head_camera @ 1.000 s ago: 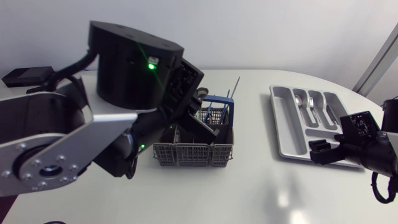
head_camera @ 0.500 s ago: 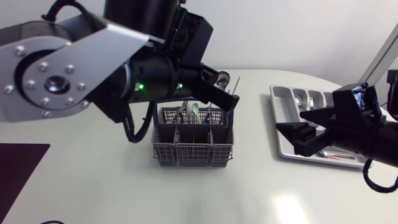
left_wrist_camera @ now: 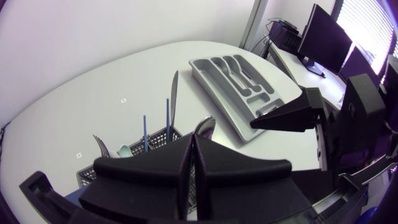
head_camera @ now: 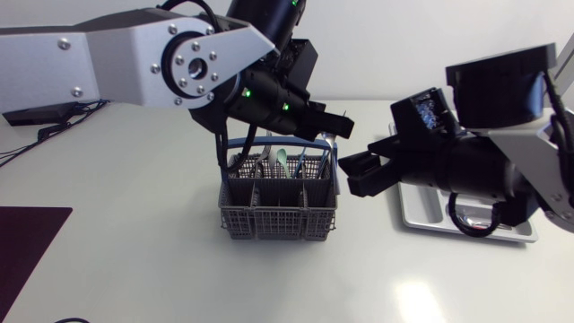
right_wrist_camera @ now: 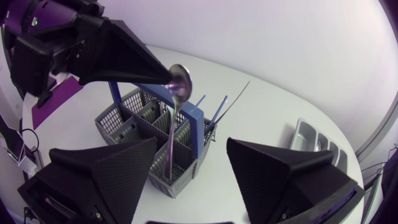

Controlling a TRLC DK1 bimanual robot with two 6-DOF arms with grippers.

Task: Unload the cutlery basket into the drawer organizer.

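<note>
A grey wire cutlery basket (head_camera: 278, 212) with a blue handle stands mid-table, holding several blue-handled pieces and a knife (left_wrist_camera: 173, 93). My left gripper (head_camera: 339, 130) hangs just over the basket's right rear corner, shut on the bowl end of a silver spoon (right_wrist_camera: 171, 137). The spoon's handle points down toward the basket. My right gripper (head_camera: 359, 173) is open just right of the basket, its fingers (right_wrist_camera: 106, 174) wide apart with the spoon's handle ahead of the gap. The grey drawer organizer (left_wrist_camera: 236, 81) lies at the right, largely hidden under my right arm in the head view.
A dark purple mat (head_camera: 27, 242) lies at the table's front left corner. A black box (head_camera: 36, 112) with cables sits at the far left edge. Bare tabletop shows in front of the basket.
My left arm moved a little to the right, still holding the spoon above the basket. My right arm came left from the organizer to beside the basket.
</note>
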